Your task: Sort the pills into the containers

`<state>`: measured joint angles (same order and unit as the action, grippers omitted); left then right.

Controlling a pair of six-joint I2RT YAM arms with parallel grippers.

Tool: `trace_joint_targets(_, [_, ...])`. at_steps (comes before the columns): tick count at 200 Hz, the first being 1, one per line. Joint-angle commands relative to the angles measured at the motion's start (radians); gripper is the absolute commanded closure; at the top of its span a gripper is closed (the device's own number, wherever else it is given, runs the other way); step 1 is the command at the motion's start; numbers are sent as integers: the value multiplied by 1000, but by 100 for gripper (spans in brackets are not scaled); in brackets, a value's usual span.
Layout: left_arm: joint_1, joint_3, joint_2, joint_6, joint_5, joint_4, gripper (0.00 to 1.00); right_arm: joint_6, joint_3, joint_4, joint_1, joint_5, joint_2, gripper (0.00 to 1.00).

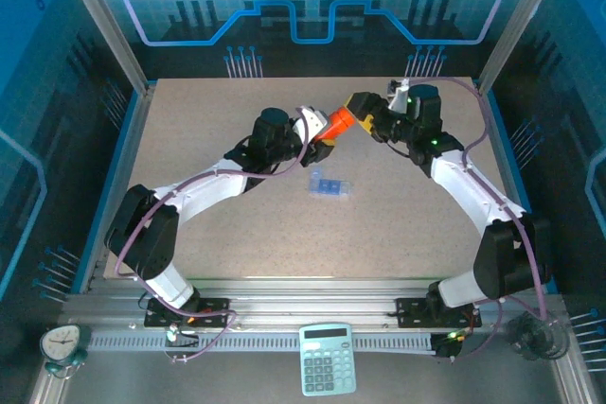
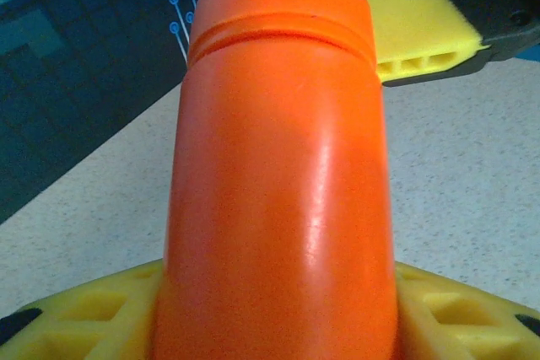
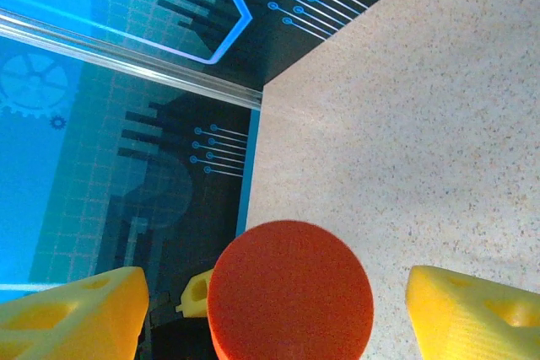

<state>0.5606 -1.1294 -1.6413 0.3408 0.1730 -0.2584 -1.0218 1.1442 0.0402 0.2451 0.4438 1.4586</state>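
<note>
Both arms bow inward, elbows out, wrists nearly meeting. The left hand (image 1: 317, 131) grips an orange bottle (image 2: 278, 174) round its lower body; the right hand (image 3: 278, 301) (facing it) holds its yellow fingers (image 3: 76, 314) spread, clear on either side.

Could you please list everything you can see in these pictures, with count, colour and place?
bottle: one, orange, held above the table toward its far middle
pill box: one, translucent blue, lying flat mid-table, nearer than the bottle
table: one, speckled beige, inside a blue-walled enclosure
calculator: one, pale teal, on the metal frame in front of the arm bases
clock: one, small with a white face, at the near left corner of the frame
arms: two, white and black, left arm and right arm, bolted at the near edge
left fingers: yellow, shut on the bottle's body
right fingers: yellow, open, either side of the bottle's round end, not touching it
</note>
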Motion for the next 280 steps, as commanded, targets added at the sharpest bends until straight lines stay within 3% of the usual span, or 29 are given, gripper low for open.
trace_joint_targets(1, [6,-1,-8,50,-53,-15,100,-3,44,-78,25,-31,25,20])
trace_joint_targets(85, [11,0,-9,52,-57,-28,100,-15,56,-53,48,-21,65,28])
trace_joint_targets(137, [15,3,-9,41,-48,-36,100,-16,73,-22,48,1,94,38])
trace_joint_targets(173, [14,10,-6,31,-41,-34,100,34,77,-12,48,20,103,50])
trace_joint_targets(193, [13,11,3,19,-20,-29,100,76,41,77,36,54,97,52])
trace_joint_targets(217, [-7,13,20,-37,66,-26,100,149,-34,343,1,167,104,52])
trace_joint_targets(240, [-55,16,31,-155,233,-51,100,141,-110,605,-34,285,118,51])
trace_joint_targets(280, [-90,7,19,-272,383,-87,100,117,-115,657,-40,344,126,44])
